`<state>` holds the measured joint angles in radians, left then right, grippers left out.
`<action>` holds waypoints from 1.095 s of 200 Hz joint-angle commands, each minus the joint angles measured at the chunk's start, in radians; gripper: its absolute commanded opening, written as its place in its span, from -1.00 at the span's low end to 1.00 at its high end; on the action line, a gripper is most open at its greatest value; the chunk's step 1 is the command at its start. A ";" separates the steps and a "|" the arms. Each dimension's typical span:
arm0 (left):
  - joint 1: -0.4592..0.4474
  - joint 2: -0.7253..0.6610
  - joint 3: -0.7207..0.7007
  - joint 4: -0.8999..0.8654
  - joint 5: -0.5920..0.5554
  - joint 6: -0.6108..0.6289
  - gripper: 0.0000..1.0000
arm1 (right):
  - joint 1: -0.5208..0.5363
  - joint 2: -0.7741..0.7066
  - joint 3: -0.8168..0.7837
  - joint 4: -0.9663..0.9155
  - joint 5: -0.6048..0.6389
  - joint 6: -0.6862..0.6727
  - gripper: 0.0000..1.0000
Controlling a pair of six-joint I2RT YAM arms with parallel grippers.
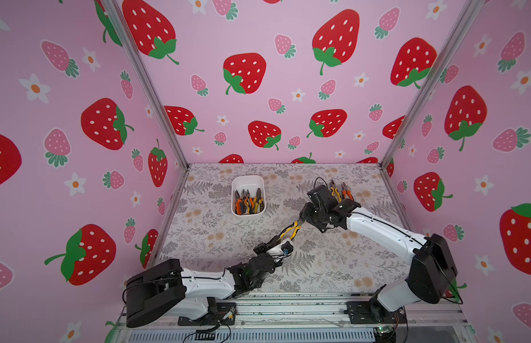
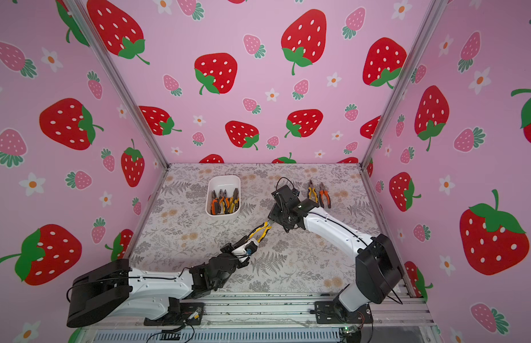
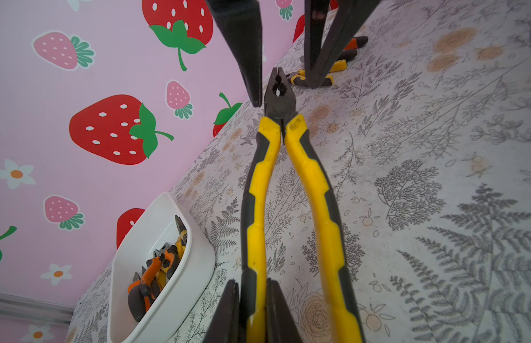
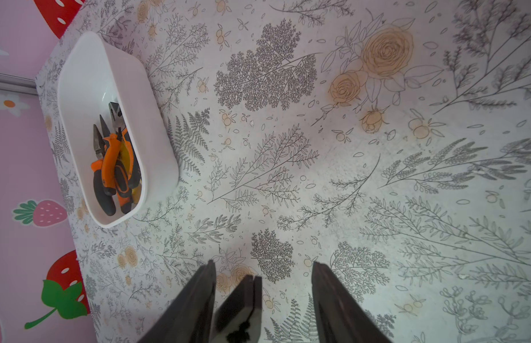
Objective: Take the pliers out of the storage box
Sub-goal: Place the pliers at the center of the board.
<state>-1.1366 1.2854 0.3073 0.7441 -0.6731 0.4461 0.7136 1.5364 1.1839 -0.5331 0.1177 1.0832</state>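
Between the two arms, over the grey fern-and-flower printed tabletop (image 1: 213,231), a pair of yellow-and-black-handled pliers with a blunt dark metal nose (image 1: 292,230) is held clear of the box. The left gripper (image 3: 252,285) pinches one handle near its end, jaws pressed against it from both sides, while the other handle hangs free beside it. The nose points at the right gripper (image 4: 262,265), whose jaws are spread with the nose tip between them. The right wrist view shows a clear gap on only one side of the tip. In the left wrist view one finger (image 3: 253,74) stands just beside the nose, and I cannot tell whether it touches

The white plastic storage box with rounded corners (image 1: 247,177) sits toward the far left of the table, well apart from both grippers. Several more pliers with orange-and-black and yellow-and-black handles (image 1: 248,202) lie packed in it, noses toward the back wall. Near the far right edge two further pliers lie side by side on the cover, one yellow-handled (image 2: 312,193) and one orange-handled (image 2: 325,194), noses likewise toward the back. Pink walls printed with strawberries (image 1: 258,74) close the table in on three sides
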 commanded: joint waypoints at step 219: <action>0.001 0.003 0.065 0.101 -0.039 -0.017 -1.00 | 0.022 -0.027 -0.104 0.133 -0.122 0.111 -0.29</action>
<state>-1.1389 1.2968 0.3149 0.7437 -0.6746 0.4480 0.7269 1.4990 1.0943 -0.4103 0.0071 1.1835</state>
